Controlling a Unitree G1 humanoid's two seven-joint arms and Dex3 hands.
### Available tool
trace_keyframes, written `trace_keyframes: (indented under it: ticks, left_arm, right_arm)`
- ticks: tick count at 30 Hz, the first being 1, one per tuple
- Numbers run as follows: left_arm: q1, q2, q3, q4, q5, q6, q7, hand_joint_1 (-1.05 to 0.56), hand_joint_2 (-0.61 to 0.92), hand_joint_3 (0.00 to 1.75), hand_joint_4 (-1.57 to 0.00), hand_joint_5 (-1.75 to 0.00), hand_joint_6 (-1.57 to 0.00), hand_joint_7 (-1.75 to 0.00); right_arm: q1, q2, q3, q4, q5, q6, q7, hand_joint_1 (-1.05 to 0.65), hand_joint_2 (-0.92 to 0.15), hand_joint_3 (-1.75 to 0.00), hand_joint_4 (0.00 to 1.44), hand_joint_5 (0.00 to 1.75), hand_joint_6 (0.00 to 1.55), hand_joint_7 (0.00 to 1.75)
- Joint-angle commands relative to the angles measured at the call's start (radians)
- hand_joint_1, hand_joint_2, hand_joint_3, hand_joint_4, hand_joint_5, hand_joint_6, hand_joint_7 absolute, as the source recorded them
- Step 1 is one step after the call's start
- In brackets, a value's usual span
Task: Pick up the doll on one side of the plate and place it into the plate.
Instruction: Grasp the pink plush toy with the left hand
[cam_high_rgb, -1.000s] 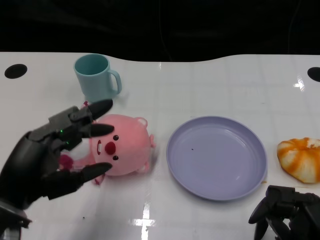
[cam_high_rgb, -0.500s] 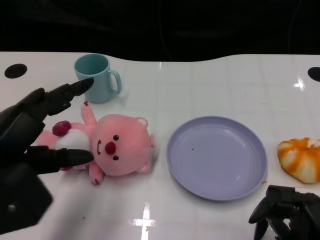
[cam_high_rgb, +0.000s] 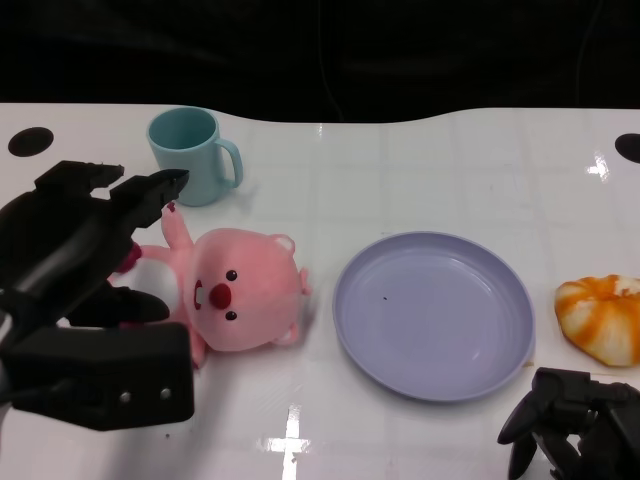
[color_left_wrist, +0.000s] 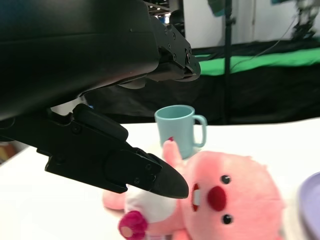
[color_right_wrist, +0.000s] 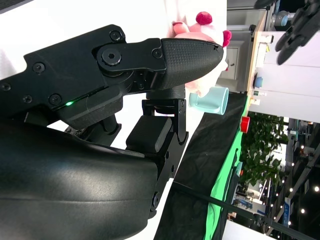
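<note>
The left hand (cam_high_rgb: 85, 290) has changed most. A second ago it was spread over the doll (cam_high_rgb: 225, 290), fingers on either side of the head. Half a second ago it had drawn back toward the left edge, uncovering the doll's face and body. Now it has turned over — its back fills the lower left of the head view and its fingers (cam_high_rgb: 140, 195) reach over the doll's raised arm. Whether they touch the doll is hard to tell. The doll seems to have shifted only slightly, if at all.
</note>
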Motion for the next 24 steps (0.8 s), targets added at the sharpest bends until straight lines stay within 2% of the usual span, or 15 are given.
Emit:
trace_keyframes:
  ticks: [1, 11, 24]
  left_arm:
    - [-0.047, 0.013, -0.048, 0.052, 0.047, 0.035, -0.013, -0.71, 0.9, 0.0, -0.01, -0.36, -0.23, 0.0]
    - [-0.168, -0.011, -0.175, 0.279, 0.106, 0.083, 0.028, -0.74, 0.92, 0.02, -0.02, -0.32, -0.21, 0.0]
    - [-0.383, -0.1, -0.32, 0.741, 0.086, 0.083, 0.09, -0.74, 0.92, 0.01, -0.02, -0.24, -0.17, 0.0]
  right_arm:
    - [0.004, -0.009, -0.015, -0.002, 0.012, -0.003, 0.001, -0.98, -0.92, -0.39, 1.02, 1.36, 1.02, 1.04]
    - [0.009, -0.012, -0.015, -0.004, 0.001, -0.009, -0.004, -0.98, -0.92, -0.41, 1.02, 1.36, 1.02, 1.04]
    - [0.023, -0.013, -0.01, -0.03, -0.002, 0.006, -0.012, -0.99, -0.92, -0.41, 1.02, 1.37, 1.01, 1.04]
